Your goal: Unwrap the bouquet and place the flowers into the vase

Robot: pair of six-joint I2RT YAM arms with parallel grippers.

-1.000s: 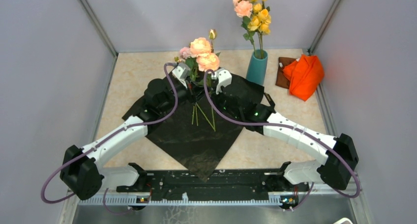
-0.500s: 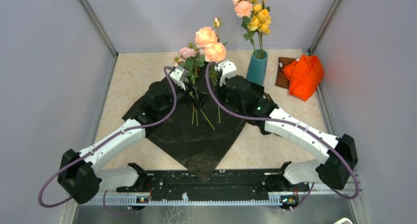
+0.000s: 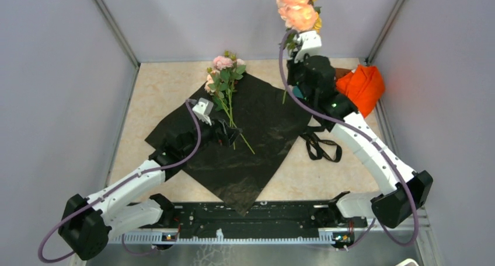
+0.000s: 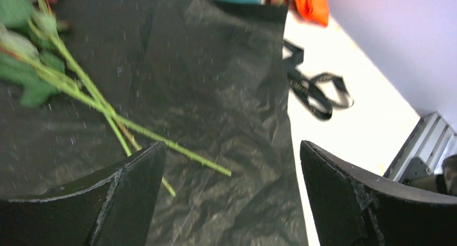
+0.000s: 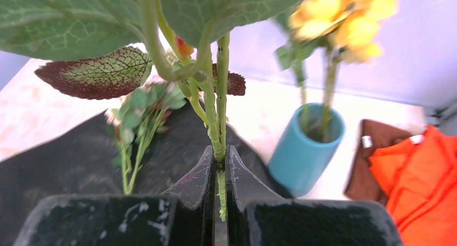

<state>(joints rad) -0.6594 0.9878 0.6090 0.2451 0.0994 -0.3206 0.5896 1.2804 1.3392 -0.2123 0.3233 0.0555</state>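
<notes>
The flowers [image 3: 223, 79] lie on the black wrapping sheet [image 3: 274, 126], their stem ends just beside our left gripper [image 4: 232, 197], whose fingers are spread wide. Our right gripper [image 5: 218, 165] pinches the peach rose stem [image 5: 221, 116], raised beside the vase [image 5: 304, 149]. A second ago both grippers met at the bunch over the sheet.
</notes>
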